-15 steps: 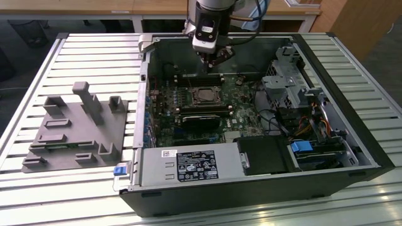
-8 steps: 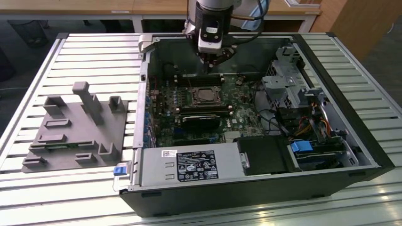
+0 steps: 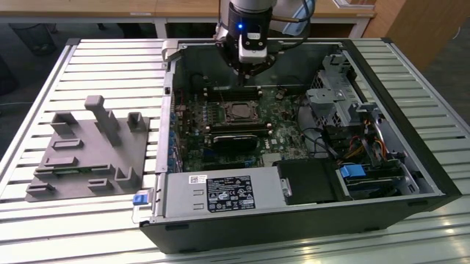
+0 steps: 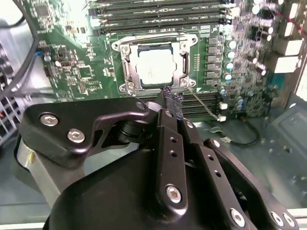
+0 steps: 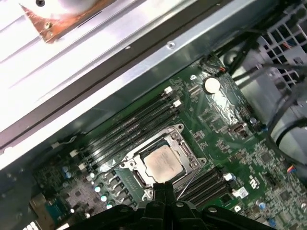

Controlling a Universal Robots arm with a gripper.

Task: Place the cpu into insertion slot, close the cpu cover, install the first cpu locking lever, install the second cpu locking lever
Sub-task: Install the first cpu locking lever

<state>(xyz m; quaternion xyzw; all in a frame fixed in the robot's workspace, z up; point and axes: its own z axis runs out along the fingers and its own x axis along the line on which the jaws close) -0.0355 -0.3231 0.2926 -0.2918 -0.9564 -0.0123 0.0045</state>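
The cpu [image 4: 154, 67] [image 5: 160, 163] lies flat in the insertion slot [image 3: 236, 111] on the green motherboard, silvery face up. The cpu cover [image 4: 127, 67] [image 5: 185, 156] lies down around it as a metal frame. A thin wire locking lever [image 4: 207, 106] [image 5: 187, 182] angles away from one corner of the socket. My gripper [image 4: 170, 101] [image 5: 163, 190] [image 3: 248, 81] hovers just off the socket's edge, over the memory slots toward the back of the case. Its fingertips are together with nothing between them.
The open computer case [image 3: 411, 159] lies on a slatted table. Memory slots [image 4: 158, 12] flank the socket. A drive cage [image 3: 338, 104] and cables fill the exterior view's right, a power supply [image 3: 220, 195] the front. A grey fixture [image 3: 88, 151] stands at the exterior view's left.
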